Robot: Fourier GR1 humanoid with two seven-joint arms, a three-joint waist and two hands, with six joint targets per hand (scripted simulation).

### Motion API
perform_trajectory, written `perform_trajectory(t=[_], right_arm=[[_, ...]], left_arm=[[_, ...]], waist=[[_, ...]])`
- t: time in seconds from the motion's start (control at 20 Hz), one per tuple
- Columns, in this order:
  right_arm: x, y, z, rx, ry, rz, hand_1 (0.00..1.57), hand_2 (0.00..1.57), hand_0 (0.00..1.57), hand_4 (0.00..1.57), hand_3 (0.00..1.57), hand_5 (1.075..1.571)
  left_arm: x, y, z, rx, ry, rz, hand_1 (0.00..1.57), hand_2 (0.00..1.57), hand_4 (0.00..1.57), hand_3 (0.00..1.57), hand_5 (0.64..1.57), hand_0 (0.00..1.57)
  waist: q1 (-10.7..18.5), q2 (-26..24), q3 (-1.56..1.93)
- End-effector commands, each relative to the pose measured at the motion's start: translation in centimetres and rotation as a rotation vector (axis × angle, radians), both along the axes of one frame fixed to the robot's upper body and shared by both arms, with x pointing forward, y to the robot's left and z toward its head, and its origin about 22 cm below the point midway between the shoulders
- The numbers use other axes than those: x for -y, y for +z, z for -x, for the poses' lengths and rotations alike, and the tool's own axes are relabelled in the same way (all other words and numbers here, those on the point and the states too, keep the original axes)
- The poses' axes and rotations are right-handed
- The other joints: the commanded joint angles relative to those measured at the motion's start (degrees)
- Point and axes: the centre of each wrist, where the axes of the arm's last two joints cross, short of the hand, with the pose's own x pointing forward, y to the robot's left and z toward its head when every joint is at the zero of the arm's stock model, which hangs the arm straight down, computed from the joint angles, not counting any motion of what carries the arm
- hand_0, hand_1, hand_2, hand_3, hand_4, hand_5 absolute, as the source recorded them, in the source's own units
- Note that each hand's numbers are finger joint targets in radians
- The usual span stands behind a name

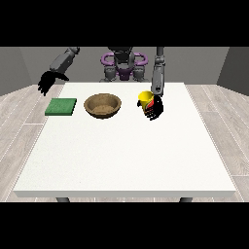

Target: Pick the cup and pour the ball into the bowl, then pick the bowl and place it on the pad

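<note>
1. Stood upright on the far right part of the white table [121,160]: a yellow cup [144,97], well right of the brown bowl [102,105].
2. Was pressed against the cup's right and near side: the hand at the view's right [154,108], with dark fingers appearing to wrap round the wall. Read as clamped on the cup, though not plainly lifted.
3. Hung off the far left corner of the table, with nothing in it and fingers hanging relaxed and apart: the hand at the view's left [46,81].
4. Lay flat at the far left, just left of the bowl and not touching it: the green pad [61,106].
5. Could not see the ball; probably hidden inside the cup, as nothing showed in the bowl.
6. Judged the cup as light, stiff and smooth-walled, so perhaps slippery. Best taken round the middle of the wall, below the rim, so that tipping stays controlled and the mouth stays free for the ball.
7. Judged the bowl as wooden, stiff, somewhat heavier and wide. Best taken at the rim, pinched between thumb and fingers, on the side nearest the pad.
8. Judged the ball as free to roll; a slow tilt over the bowl's centre seemed wise.
</note>
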Motion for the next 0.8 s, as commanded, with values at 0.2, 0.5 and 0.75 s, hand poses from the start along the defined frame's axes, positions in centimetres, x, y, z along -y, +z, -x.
perform_trajectory(t=[0.2, 0.5, 0.75], right_arm=[[4.2, -2.5, 1.8, -0.166, -0.031, -0.033, 0.00, 0.00, 0.00, 0.48, 0.22, 1.571], [3.3, -5.7, 2.0, -0.299, -0.049, -0.051, 0.00, 0.00, 0.00, 0.51, 0.35, 1.571], [5.6, -7.5, 3.9, -0.423, -0.099, -0.062, 0.00, 0.00, 0.00, 0.53, 0.35, 1.570]], left_arm=[[1.2, -1.1, 0.5, -0.113, 0.136, -0.216, 1.57, 1.57, 1.33, 1.57, 1.476, 1.57], [1.5, 0.4, -1.1, -0.164, 0.207, -0.644, 1.57, 1.57, 1.30, 1.57, 1.481, 1.57], [6.2, -2.0, -0.5, -0.233, 0.146, -0.909, 1.57, 1.57, 1.24, 1.57, 1.505, 1.57]], waist=[[0.8, -10.2, -0.22], [1.7, -18.9, 0.19], [4.2, -24.9, 0.19]])
